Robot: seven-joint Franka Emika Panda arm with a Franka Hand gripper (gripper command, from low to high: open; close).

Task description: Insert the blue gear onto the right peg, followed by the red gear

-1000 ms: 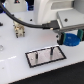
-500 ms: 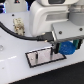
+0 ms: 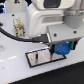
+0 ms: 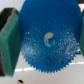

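— What sits closest to you?

— One blue gear [image 4: 48,39], clamped in my gripper [image 3: 62,49]. It is a flat toothed plastic disc with a speckled face and a pale hole at its hub; a green finger pad [image 4: 8,40] presses its rim.

— And farther out?

— Below, on the white table [image 3: 15,67], one black-bordered white plate [image 3: 44,56]. The gear hangs just above the plate's end toward the exterior view's right. Two pegs stand on the plate.

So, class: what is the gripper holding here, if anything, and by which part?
The gripper holds the blue gear, pinched at opposite sides of its toothed rim between the green finger pads.
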